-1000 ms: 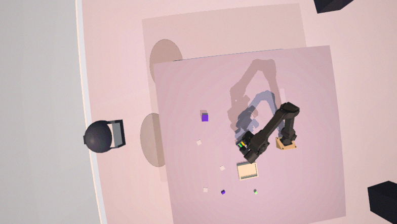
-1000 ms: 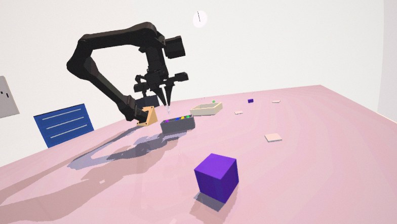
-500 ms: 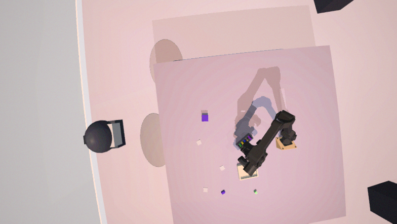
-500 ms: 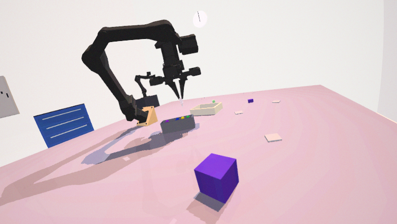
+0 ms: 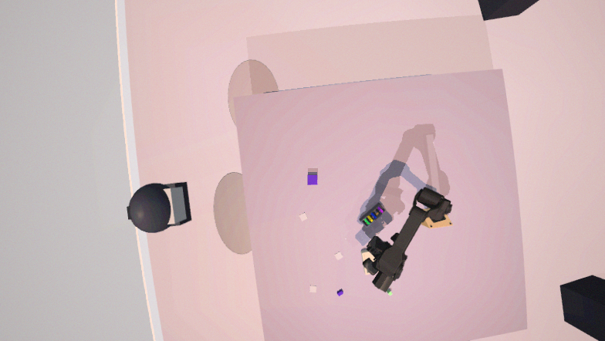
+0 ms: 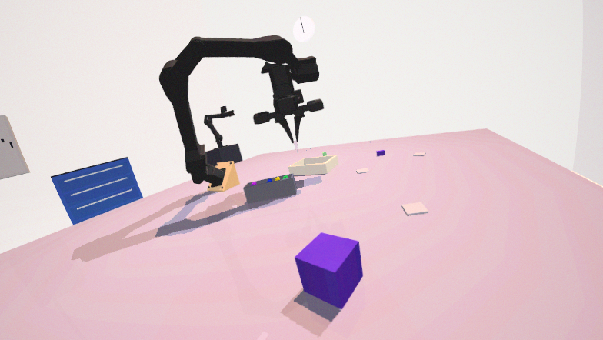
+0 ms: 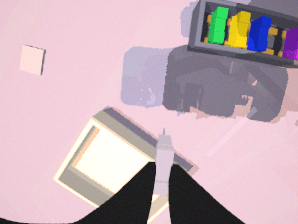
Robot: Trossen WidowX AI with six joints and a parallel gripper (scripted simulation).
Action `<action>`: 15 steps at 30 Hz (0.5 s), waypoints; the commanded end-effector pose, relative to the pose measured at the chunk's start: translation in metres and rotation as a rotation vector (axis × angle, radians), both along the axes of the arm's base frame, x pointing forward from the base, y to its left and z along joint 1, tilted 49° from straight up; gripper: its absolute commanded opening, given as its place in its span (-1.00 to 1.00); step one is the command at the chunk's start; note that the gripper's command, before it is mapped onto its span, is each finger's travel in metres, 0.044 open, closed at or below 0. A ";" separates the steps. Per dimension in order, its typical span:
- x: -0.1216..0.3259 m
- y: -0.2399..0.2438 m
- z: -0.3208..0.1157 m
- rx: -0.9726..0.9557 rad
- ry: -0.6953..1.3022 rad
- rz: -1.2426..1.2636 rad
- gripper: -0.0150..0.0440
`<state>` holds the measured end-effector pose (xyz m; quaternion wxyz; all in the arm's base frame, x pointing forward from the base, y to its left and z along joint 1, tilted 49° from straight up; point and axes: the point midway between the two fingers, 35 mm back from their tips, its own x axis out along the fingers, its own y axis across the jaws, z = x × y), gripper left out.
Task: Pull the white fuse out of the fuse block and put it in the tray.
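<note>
Fingers pinch the white fuse (image 7: pixel 162 156) above the tray (image 7: pixel 109 163); seemingly unlabelled.

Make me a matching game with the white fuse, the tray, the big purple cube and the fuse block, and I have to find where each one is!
Things:
1. white fuse
2. tray
3. big purple cube
4. fuse block

Places:
A. on the table, under the raised gripper
B. alone, nearest the exterior camera
C. pinched between the black fingers
D. on the table, holding four coloured fuses

Pairs: 1-C, 2-A, 3-B, 4-D
</note>
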<state>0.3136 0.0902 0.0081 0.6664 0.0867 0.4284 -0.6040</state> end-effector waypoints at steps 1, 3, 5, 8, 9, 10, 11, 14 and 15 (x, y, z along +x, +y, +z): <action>0.002 0.017 -0.022 0.003 -0.002 -0.005 -0.49; 0.002 0.024 -0.031 0.002 -0.003 -0.005 -0.49; 0.002 0.031 -0.040 0.002 -0.003 -0.006 -0.49; 0.001 0.040 -0.054 0.000 -0.003 -0.006 -0.49; 0.000 0.044 -0.058 0.000 -0.004 -0.006 -0.49; -0.001 0.047 -0.063 -0.001 -0.004 -0.007 -0.49; -0.001 0.049 -0.067 -0.001 -0.004 -0.007 -0.49; -0.002 0.051 -0.070 -0.002 -0.004 -0.007 -0.49; -0.002 0.051 -0.070 -0.002 -0.004 -0.007 -0.49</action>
